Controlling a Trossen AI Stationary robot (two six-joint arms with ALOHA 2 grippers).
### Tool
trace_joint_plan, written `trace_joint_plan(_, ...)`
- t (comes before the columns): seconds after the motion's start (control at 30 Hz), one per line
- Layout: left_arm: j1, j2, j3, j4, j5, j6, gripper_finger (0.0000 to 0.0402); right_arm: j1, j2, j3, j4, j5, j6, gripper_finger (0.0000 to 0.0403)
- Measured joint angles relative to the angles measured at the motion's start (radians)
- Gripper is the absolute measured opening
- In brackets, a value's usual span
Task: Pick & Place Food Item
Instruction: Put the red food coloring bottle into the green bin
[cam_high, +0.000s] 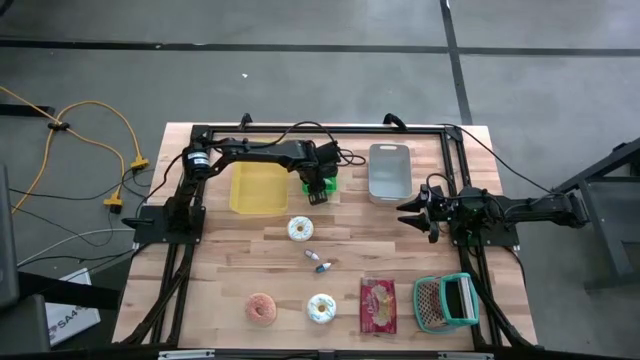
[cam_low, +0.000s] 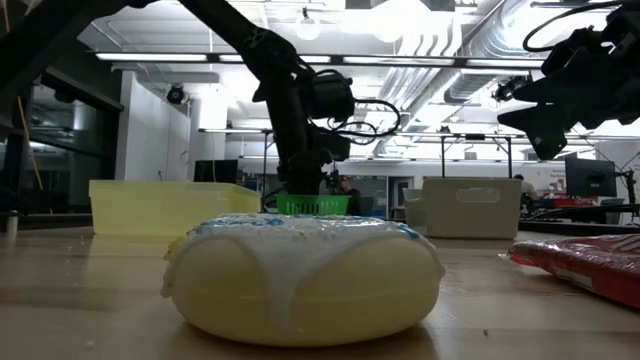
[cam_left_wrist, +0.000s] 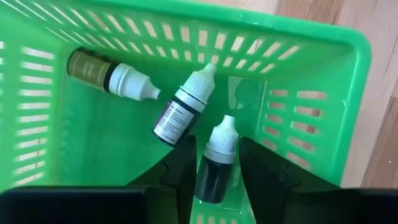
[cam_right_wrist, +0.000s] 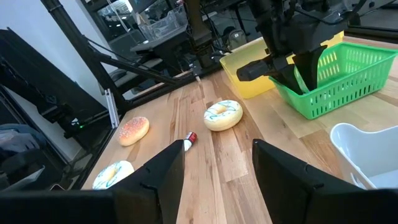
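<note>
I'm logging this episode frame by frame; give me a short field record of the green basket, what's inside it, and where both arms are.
basket: green basket, beside the yellow bin
contents: three dropper bottles; a dark one between the left gripper's fingers, one with a printed label, an olive one lying on its side
left gripper: down inside the basket, fingers to either side of the dark bottle, a slight gap showing
right gripper: open, empty, waiting above the table's right side
loose bottles on table: two
</note>
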Motion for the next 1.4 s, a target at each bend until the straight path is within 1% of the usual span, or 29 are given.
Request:
trace_joint_plan(0.37, 0.0, -0.007, 0.002, 0.0, -0.009, 0.021, 0.012, 0.0, 0.0, 0.0, 0.0, 0.0, 0.0, 0.0175)
trace_joint_plan(0.73, 0.0, -0.138, 0.004, 0.005, -0.071, 0.053, 0.012, 0.0, 0.0, 0.0, 0.0, 0.0, 0.0, 0.0175)
trace_joint_plan(0.97, -0.006, -0.204, 0.004, 0.004, -0.077, 0.053, 0.012, 0.0, 0.0, 0.0, 0.0, 0.0, 0.0, 0.0175)
trace_joint_plan(1.1, -0.019, -0.204, 0.004, 0.0, -0.093, 0.053, 0.012, 0.0, 0.0, 0.0, 0.0, 0.0, 0.0, 0.0175)
trace_joint_plan(1.4, -0.058, -0.204, 0.004, 0.002, -0.095, 0.044, 0.012, 0.0, 0.0, 0.0, 0.0, 0.0, 0.0, 0.0175)
